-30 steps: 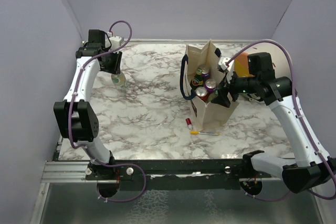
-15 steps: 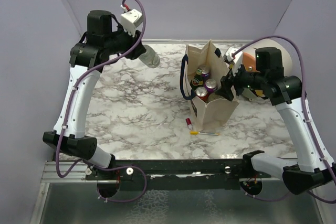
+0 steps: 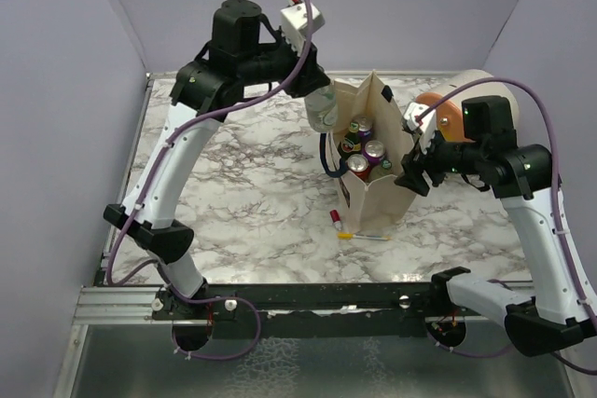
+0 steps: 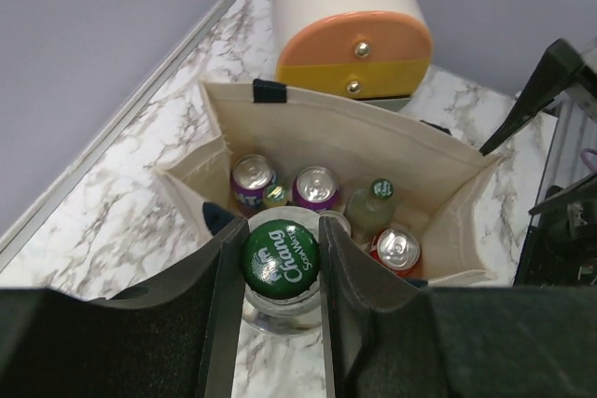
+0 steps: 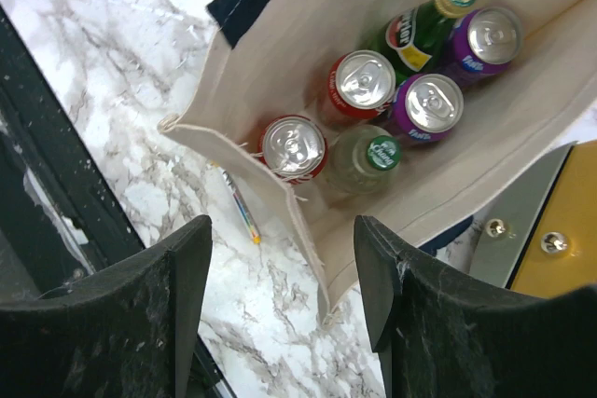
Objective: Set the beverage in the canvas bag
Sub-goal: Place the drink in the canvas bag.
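1. Cans (image 5: 365, 79) and other drinks already stand inside the canvas bag (image 3: 373, 204), which is upright on the right half of the tabletop (image 3: 252, 202) toward the far edge.
2. The left fingers (image 4: 219, 314) pinch the green-capped bottle (image 4: 281, 259), raised just outside the bag's left rim and not yet in.
3. The right fingers (image 5: 182, 295) are spread and empty, hovering at the bag's right rim.
4. What's left, I judge, is to carry the bottle over a gap, lower it and let go.
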`<action>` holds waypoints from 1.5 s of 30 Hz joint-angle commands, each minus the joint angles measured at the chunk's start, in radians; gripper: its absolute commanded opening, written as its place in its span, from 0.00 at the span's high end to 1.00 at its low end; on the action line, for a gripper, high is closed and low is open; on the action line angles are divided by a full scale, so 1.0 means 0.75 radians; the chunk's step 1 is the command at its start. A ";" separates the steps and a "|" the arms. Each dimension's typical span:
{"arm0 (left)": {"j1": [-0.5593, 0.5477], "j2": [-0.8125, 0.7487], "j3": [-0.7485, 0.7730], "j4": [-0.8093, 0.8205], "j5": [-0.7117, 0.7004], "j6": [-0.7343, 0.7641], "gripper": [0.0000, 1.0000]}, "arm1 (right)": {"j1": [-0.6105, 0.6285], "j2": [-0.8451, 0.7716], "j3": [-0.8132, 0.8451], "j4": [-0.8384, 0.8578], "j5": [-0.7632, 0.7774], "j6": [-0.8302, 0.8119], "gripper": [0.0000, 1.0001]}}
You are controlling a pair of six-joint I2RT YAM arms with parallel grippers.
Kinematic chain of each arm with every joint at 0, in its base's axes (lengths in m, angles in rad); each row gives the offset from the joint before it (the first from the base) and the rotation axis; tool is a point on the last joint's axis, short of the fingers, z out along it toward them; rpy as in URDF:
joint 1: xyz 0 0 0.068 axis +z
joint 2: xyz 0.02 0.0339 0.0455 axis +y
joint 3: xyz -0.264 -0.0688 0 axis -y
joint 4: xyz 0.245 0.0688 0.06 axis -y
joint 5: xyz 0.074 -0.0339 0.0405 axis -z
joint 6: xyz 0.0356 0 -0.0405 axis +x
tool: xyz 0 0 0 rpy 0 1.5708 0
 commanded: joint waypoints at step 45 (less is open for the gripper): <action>-0.405 0.224 -0.403 0.999 0.289 -0.412 1.00 | -0.002 -0.158 -0.256 0.011 -0.063 -0.084 0.99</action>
